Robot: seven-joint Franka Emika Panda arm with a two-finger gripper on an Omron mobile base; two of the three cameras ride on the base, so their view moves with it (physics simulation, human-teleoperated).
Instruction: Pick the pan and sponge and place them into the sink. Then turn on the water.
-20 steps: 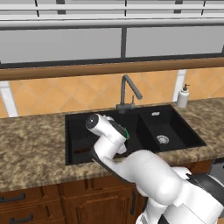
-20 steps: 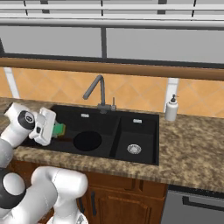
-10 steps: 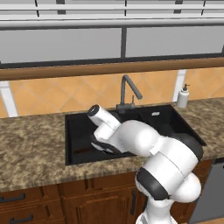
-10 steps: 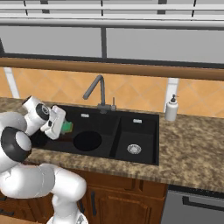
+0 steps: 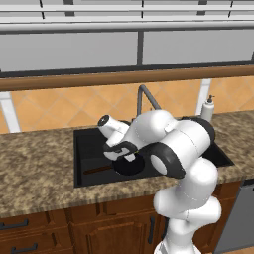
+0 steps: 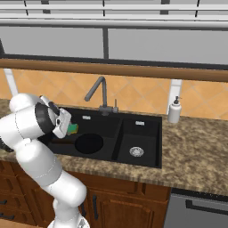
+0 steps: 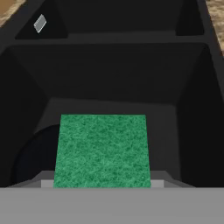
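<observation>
The pan (image 6: 89, 143) already lies on the floor of the large basin of the sink (image 6: 147, 119), its thin handle (image 5: 97, 170) pointing away to the side. The step in hand is the sponge (image 7: 103, 150). The hand (image 6: 67, 125) hangs over the large basin and the sponge sits between its fingers, green face toward the hand camera, so the hand is partly open and closed on the sponge. From the right base view the sponge (image 6: 72, 129) shows as a small green block at the tip of the hand, above the sink and not yet on its floor.

The next move, as it seems, is to open the fingers and let the sponge fall into the basin. The pan is below and a little to the side of the hand, so the sponge may land on it or beside it; both count as inside the sink.

After that the hand must go to the faucet (image 6: 98, 91), which stands behind the hand at the back rim of the sink, and push its small lever (image 6: 116, 105). No water runs now. The tall neck of the faucet could stand in the way of the arm. A white soap bottle (image 6: 174, 111) stands on the worktop (image 6: 196, 147) well apart, beyond the small basin.
</observation>
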